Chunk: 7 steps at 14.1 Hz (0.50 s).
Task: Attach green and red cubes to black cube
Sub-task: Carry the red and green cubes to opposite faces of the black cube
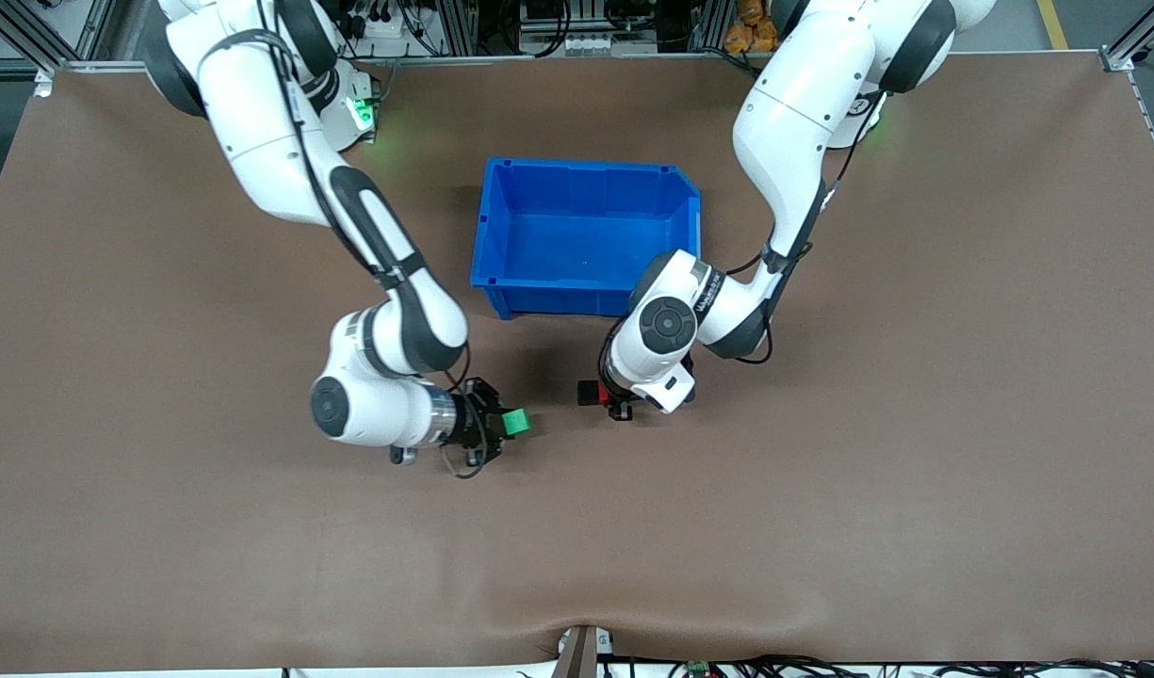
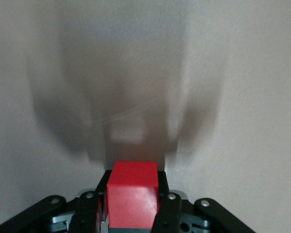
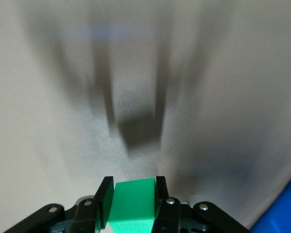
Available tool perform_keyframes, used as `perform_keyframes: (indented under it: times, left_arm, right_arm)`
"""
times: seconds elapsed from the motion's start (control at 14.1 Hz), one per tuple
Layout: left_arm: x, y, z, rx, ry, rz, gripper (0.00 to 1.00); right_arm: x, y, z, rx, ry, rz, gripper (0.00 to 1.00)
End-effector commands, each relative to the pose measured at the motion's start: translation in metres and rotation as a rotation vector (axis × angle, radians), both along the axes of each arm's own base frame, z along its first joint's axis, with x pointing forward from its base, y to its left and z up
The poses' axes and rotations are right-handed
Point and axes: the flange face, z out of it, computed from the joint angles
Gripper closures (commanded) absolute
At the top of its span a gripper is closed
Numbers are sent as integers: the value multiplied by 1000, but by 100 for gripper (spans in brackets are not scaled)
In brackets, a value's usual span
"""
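My right gripper [image 1: 507, 423] is shut on the green cube [image 1: 516, 422] and holds it a little above the brown table. In the right wrist view the green cube [image 3: 134, 204] sits between the two fingertips of that gripper [image 3: 131, 187]. My left gripper [image 1: 597, 395] is shut on the red cube [image 1: 590, 392] and is low over the table near the blue bin's front wall. In the left wrist view the red cube [image 2: 133, 199] fills the jaws of that gripper [image 2: 133, 178]. A dark strip shows under it. I cannot tell whether that strip is the black cube, but the black cube shows in the front view, against the left side of the red cube.
An empty blue bin [image 1: 558, 298] stands at mid-table, farther from the front camera than both grippers. Its corner shows in the right wrist view [image 3: 281, 213]. A short gap of bare table separates the green cube from the black cube. The brown tabletop [image 1: 821, 518] spreads wide around.
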Motion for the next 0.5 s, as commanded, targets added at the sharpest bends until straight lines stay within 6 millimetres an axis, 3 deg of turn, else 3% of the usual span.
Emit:
perform_keyframes:
  times: [0.0, 0.14, 0.43]
  left_arm:
    - [-4, -10, -14, 5, -6, -11, 95]
    - [-3, -10, -12, 3, -12, -26, 83]
    - [1, -11, -3, -9, -32, -63, 26]
  right_arm:
    - [-8, 19, -9, -5, 15, -67, 100]
    - [-10, 22, -16, -13, 16, -81, 100]
    - [-34, 17, -36, -51, 90, -81, 100]
